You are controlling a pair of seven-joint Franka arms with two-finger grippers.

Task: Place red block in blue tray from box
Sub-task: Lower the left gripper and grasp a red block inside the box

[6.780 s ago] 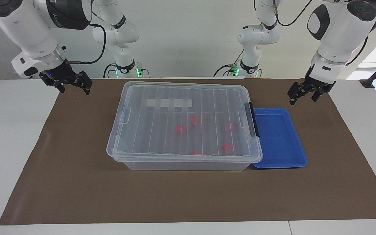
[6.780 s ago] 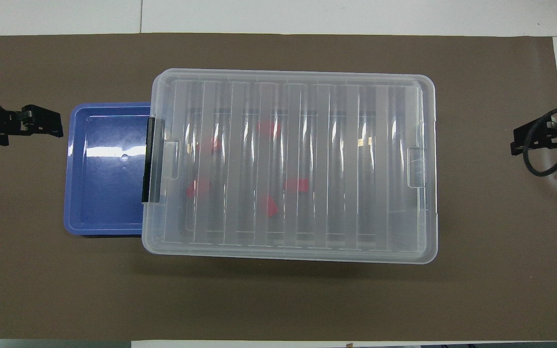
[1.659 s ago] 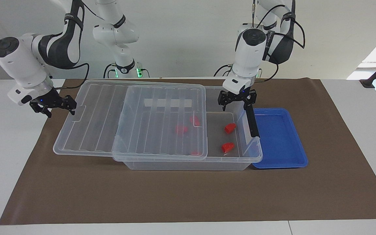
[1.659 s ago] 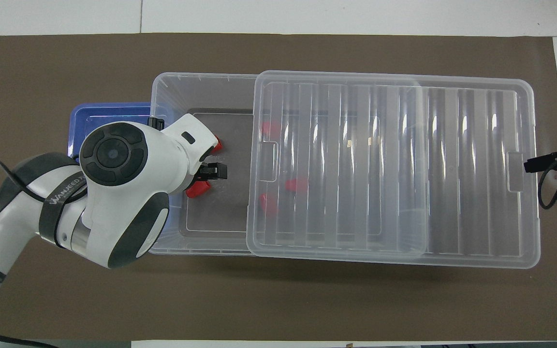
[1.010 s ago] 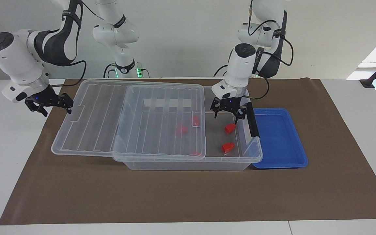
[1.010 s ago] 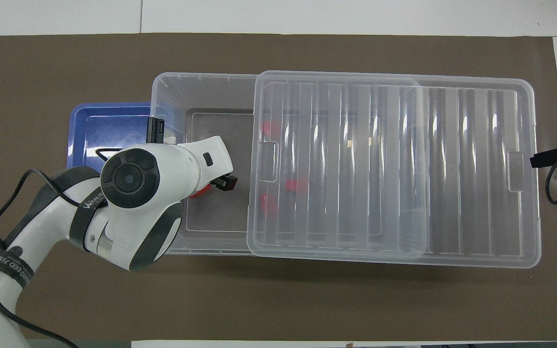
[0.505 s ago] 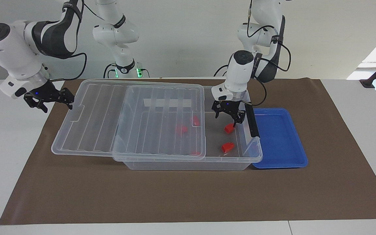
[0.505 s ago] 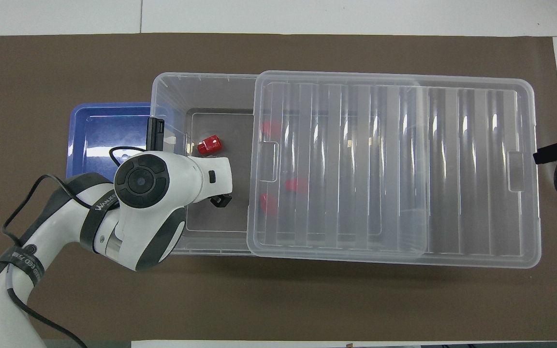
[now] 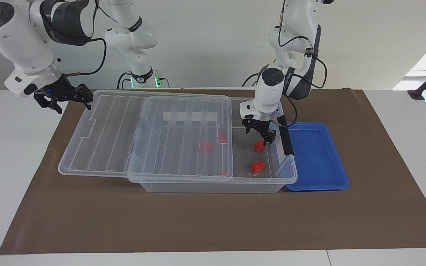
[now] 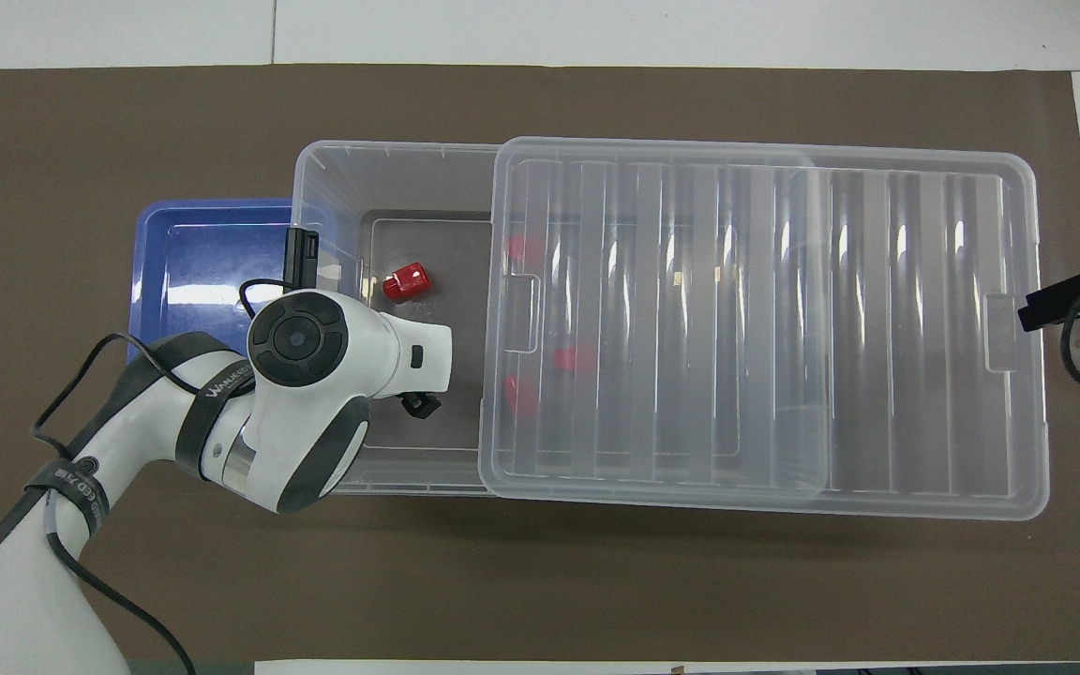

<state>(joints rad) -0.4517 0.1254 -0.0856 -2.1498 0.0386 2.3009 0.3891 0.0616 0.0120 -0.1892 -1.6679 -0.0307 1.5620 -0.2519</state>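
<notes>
The clear box (image 9: 216, 181) stands mid-table with its lid (image 9: 98, 133) slid toward the right arm's end, so the end beside the blue tray (image 9: 316, 159) is uncovered. Two red blocks lie in that uncovered end. My left gripper (image 9: 260, 136) is down inside the box, open, just above the red block (image 9: 259, 145) that lies nearer the robots. The other red block (image 9: 258, 167) (image 10: 407, 281) lies apart from it. From above, the left wrist hides the nearer block, and one finger (image 10: 420, 405) sticks out. Three more red blocks (image 9: 205, 146) show through the lid. My right gripper (image 9: 65, 98) hangs open past the lid's end.
A black latch (image 9: 286, 136) stands up at the box's end between the left gripper and the tray (image 10: 193, 262). The lid (image 10: 924, 328) overhangs the box toward the right arm's end. Brown mat (image 9: 198, 221) covers the table.
The lid, shut at first, has been slid open. In the last second the left gripper came down into the box onto the nearer red block, and the right gripper rose away from the lid.
</notes>
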